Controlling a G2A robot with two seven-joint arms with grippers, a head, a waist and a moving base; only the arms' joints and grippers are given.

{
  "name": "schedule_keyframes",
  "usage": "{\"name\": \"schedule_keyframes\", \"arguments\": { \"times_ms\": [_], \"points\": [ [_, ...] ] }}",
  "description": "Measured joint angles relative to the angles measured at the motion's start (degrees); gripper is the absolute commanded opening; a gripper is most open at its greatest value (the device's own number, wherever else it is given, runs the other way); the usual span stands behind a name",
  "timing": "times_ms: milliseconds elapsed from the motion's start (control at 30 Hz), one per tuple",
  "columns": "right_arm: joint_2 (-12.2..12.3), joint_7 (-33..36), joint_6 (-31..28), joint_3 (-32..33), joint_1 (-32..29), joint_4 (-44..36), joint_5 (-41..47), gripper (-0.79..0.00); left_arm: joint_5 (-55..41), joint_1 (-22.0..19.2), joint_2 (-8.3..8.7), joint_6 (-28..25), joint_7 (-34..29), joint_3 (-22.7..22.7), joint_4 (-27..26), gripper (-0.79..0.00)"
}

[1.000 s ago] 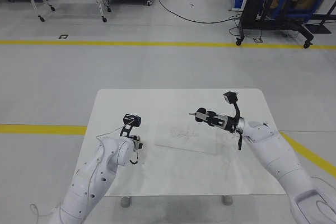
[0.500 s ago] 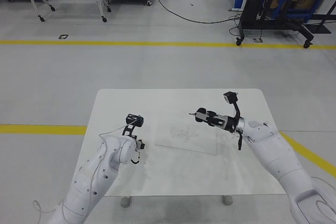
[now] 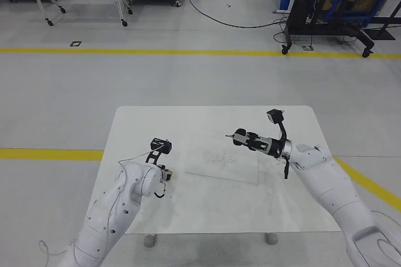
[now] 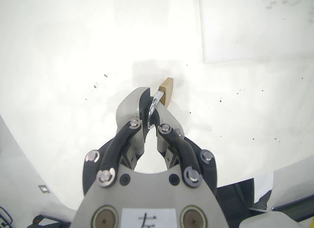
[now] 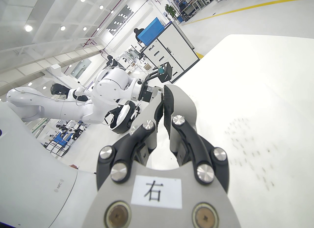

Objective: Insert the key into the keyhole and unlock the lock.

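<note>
Our left pincer (image 4: 153,102) is clamped on the shackle (image 4: 152,110) of the lock (image 4: 167,89), so the brass body sticks out past the fingertips, low over the table (image 4: 73,42) near its left front part. We judge that this hold leaves the far end of the lock free for the key; the keyhole itself we cannot make out. Our right pincer (image 3: 240,139) hangs above the table, well apart from the lock, its pads pressed together. A thin tip pokes out toward the left arm, and we take it for the key (image 3: 228,137). Held sideways like that, it already aims roughly at the lock's side. Between the two lies a thin mat (image 3: 220,160). Key and lock have not yet met.
</note>
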Motion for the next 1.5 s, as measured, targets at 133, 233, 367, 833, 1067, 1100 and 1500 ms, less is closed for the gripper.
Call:
{"name": "schedule_keyframes", "arguments": {
  "times_ms": [133, 233, 367, 833, 1067, 1100, 1500],
  "points": [
    [0.0, 0.0, 0.0, 0.0, 0.0, 0.0, 0.0, -0.785, -2.7, 1.2, 0.01, 0.2, 5.4, -2.3, -1.2, -0.785],
    [0.0, 0.0, 0.0, 0.0, 0.0, 0.0, 0.0, -0.785, -8.1, 1.9, -0.08, -1.0, 12.2, -5.2, -1.4, -0.785],
    [0.0, 0.0, 0.0, 0.0, 0.0, 0.0, 0.0, -0.785, -18.7, 1.2, -0.50, -5.5, 21.3, -8.6, 0.0, -0.785],
    [0.0, 0.0, 0.0, 0.0, 0.0, 0.0, 0.0, -0.785, -36.3, -3.2, -1.75, -17.8, 35.4, -10.2, 7.9, -0.785],
    [-2.2, -7.7, 7.4, -2.2, 1.5, -1.3, 2.2, -0.785, -47.3, -2.7, -1.87, -20.4, 33.7, -12.2, 8.7, -0.785],
    [-2.7, -7.9, 8.0, -2.8, 2.0, -1.0, 3.3, -0.785, -49.6, -2.8, -1.86, -20.8, 33.1, -12.8, 9.3, -0.785],
    [-11.6, -3.5, 10.4, -12.4, 12.5, 10.9, 19.3, -0.785, -57.1, -7.0, -1.62, -22.6, 21.1, -11.2, 14.4, -0.785]
  ]
}}
